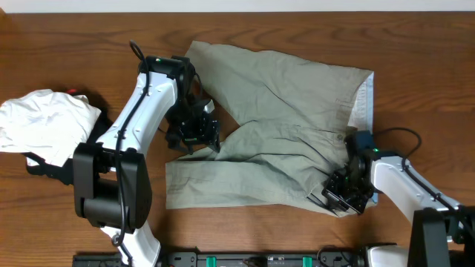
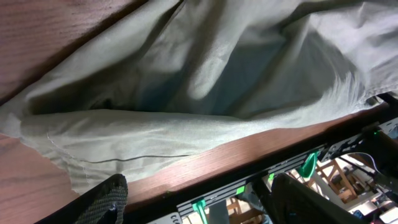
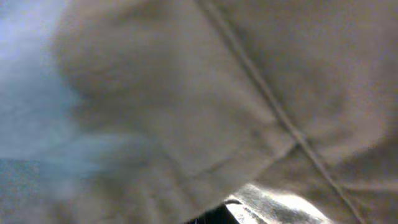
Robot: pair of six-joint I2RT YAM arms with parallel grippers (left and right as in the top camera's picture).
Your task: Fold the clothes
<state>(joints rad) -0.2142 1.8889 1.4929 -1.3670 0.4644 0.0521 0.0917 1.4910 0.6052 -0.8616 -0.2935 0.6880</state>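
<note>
Overhead: one pair of shorts (image 1: 289, 133) lies spread flat mid-table (image 1: 430, 67). The waistband is toward the right with pale lining showing at its edge, and the two legs fan out to the left. There are two arms. One white garment (image 1: 44, 122) is heaped at the far left, well apart from the shorts, with a dark item (image 1: 43, 167) poking out beneath it.

Left arm: rises from the near edge and bends over at the elbow. The left gripper (image 1: 194, 130) hangs at the fork where the two legs part.

Right arm: comes in low from the near right corner. The right gripper (image 1: 343, 191) is set down on the near end of the waistband.

Left wrist view adds what the overhead hides — the two dark fingers (image 2: 106, 202) stand wide apart with nothing between them. The shorts (image 2: 186, 93) lie rumpled ahead of them, with a shadowed hollow under a raised fold. The table's front edge shows beyond, with a black rail carrying green clips.

Right wrist view: khaki cloth (image 3: 186, 93) fills the frame, blurred and close against the lens, with one stitched seam running diagonally. The fingers cannot be made out here. The right jaws are clenched tight — whether a fold of the shorts is nipped between them I cannot tell.
</note>
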